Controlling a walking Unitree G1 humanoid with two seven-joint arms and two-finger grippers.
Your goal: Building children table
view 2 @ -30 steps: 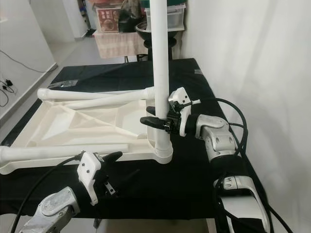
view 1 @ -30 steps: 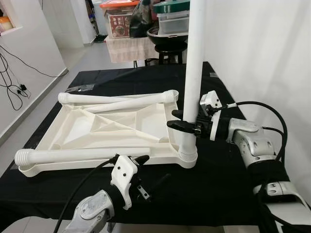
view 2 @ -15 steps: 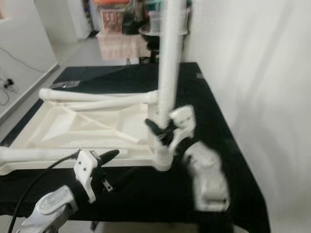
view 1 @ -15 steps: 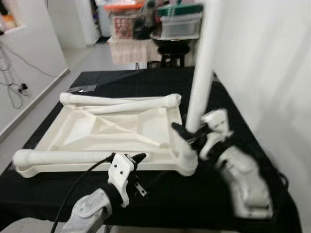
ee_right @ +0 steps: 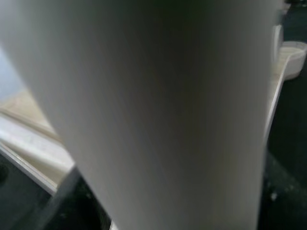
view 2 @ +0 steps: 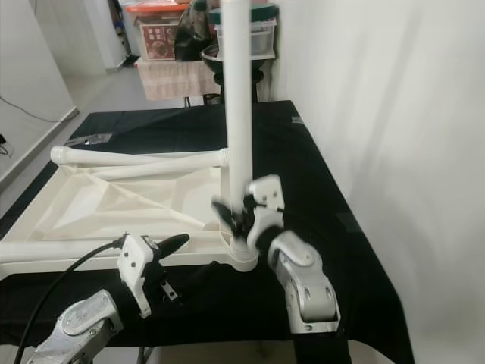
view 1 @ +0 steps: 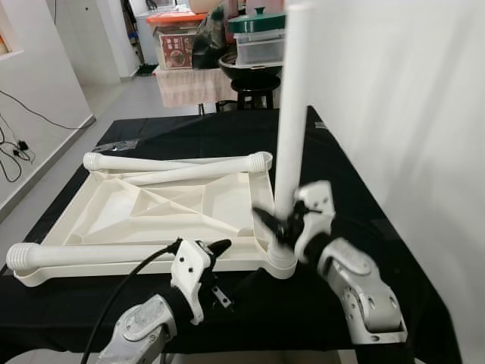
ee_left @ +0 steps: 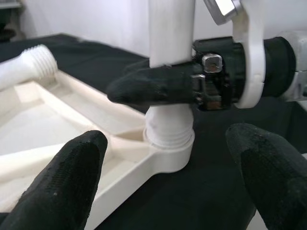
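I'm seeing the black-clothed worktop beside a white wall, right gripper jaws clamping the upright leg, left gripper jaws standing apart.

A thick white pole looms right before me, blurred; white tabletop edge at eight o'clock.

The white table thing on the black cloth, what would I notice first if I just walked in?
Probably the tall white leg standing straight up from the near right corner socket of the upside-down tabletop. The right gripper is clamped around that leg just above the socket. The left gripper hovers open close in front of the corner, and more legs lie flat on the tabletop.
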